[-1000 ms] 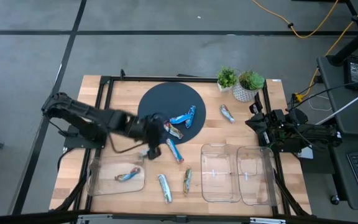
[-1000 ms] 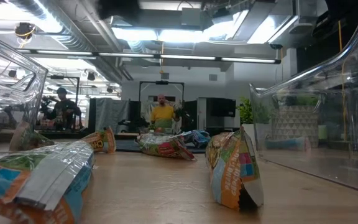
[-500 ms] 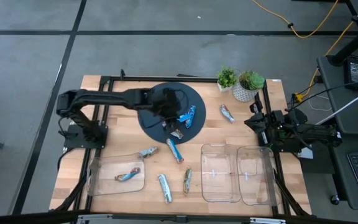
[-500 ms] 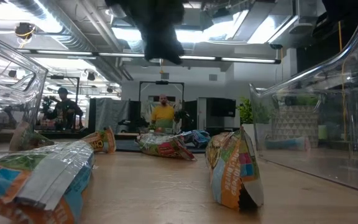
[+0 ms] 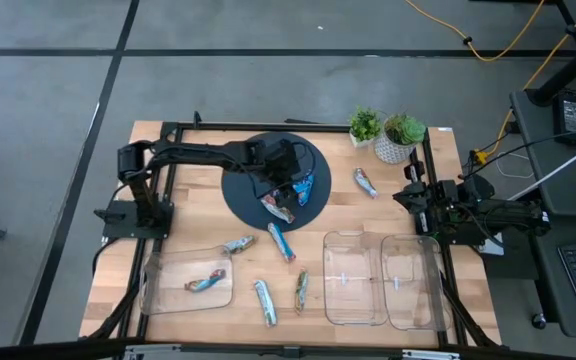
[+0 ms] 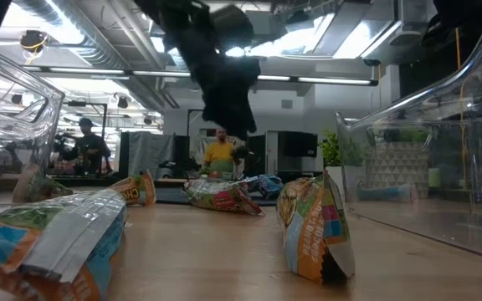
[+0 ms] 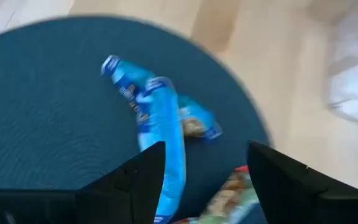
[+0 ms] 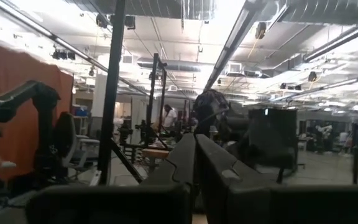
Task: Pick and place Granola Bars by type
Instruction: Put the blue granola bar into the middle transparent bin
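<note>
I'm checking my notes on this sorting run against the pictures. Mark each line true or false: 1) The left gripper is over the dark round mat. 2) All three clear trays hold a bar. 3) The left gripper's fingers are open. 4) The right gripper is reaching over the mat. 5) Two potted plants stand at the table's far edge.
1) True: the left gripper is above the mat, by the blue bars.
2) False: only the left tray holds a bar; the two right trays look empty.
3) True: its fingers stand apart, holding nothing.
4) False: the right gripper waits at the table's right edge.
5) True: the plants stand there.
</note>
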Robot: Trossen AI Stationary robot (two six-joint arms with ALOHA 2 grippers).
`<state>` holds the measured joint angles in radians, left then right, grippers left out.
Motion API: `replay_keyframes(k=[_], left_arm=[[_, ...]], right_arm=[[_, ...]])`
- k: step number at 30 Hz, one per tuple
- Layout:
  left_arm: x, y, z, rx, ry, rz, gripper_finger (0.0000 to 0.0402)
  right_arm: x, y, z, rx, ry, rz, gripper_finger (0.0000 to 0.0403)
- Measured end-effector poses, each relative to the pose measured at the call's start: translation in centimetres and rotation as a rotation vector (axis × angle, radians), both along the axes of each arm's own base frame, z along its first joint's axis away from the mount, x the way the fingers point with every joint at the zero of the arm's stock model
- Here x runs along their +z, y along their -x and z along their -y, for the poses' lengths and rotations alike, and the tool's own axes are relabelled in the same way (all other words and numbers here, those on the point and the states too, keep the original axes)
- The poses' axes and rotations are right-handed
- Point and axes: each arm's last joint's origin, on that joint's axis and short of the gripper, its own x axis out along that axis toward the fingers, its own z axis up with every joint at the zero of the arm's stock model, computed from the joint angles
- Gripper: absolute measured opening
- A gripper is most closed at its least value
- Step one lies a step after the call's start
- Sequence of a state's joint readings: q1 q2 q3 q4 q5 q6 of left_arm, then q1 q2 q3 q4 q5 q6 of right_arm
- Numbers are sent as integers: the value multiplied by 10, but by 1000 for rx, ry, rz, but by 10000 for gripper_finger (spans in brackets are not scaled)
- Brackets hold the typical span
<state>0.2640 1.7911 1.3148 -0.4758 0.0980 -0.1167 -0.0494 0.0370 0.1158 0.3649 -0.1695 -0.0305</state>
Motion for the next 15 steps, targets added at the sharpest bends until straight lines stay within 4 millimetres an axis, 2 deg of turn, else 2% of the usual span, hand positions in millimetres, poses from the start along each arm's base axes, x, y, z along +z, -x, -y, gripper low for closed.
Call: replay_keyframes(k=[10,15], left_arm=[[-45,-10,-11,37,-69,-141,217],[-53,-12,-11,11,-47,-152,219]], right_arm=[[0,0,1,-46,-19,1,18],[0,0,3,-85,-39,2,18]])
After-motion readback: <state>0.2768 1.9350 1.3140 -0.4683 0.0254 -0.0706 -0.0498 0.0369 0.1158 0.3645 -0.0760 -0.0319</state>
